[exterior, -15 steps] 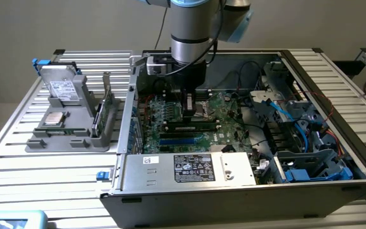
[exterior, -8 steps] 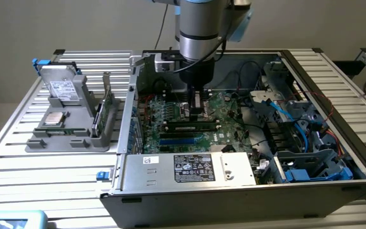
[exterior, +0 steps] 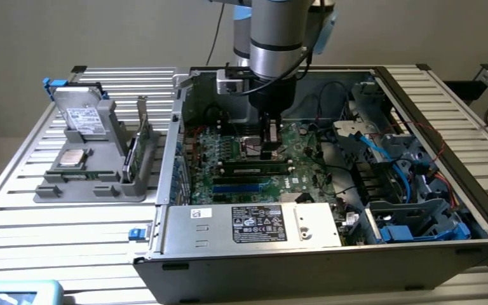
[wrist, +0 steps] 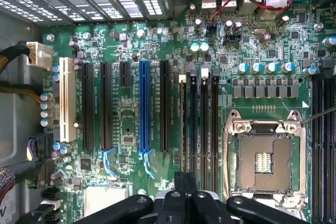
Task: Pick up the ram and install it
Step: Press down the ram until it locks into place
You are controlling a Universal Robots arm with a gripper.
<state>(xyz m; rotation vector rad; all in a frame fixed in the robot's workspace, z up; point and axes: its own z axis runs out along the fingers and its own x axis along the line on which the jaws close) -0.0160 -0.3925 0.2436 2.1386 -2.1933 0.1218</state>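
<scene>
The ram (exterior: 257,169) is a long narrow stick standing on edge in a memory slot on the green motherboard (exterior: 227,152) inside the open computer case. In the wrist view the ram (wrist: 182,129) shows edge-on as a thin strip in the slot closest to the expansion slots. My gripper (exterior: 269,152) hangs straight down over the stick, its black fingers shut and nothing visible between them. The gripper (wrist: 185,184) sits over the strip, nearer its middle than either end. I cannot tell whether the tips touch it.
The empty processor socket (wrist: 262,161) lies beside the memory slots. Cables and blue drive bays (exterior: 405,190) fill the case on the exterior view's right, and the power supply (exterior: 253,222) sits at its front. A grey holder (exterior: 91,168) on the slatted table carries a drive, a chip and green cards.
</scene>
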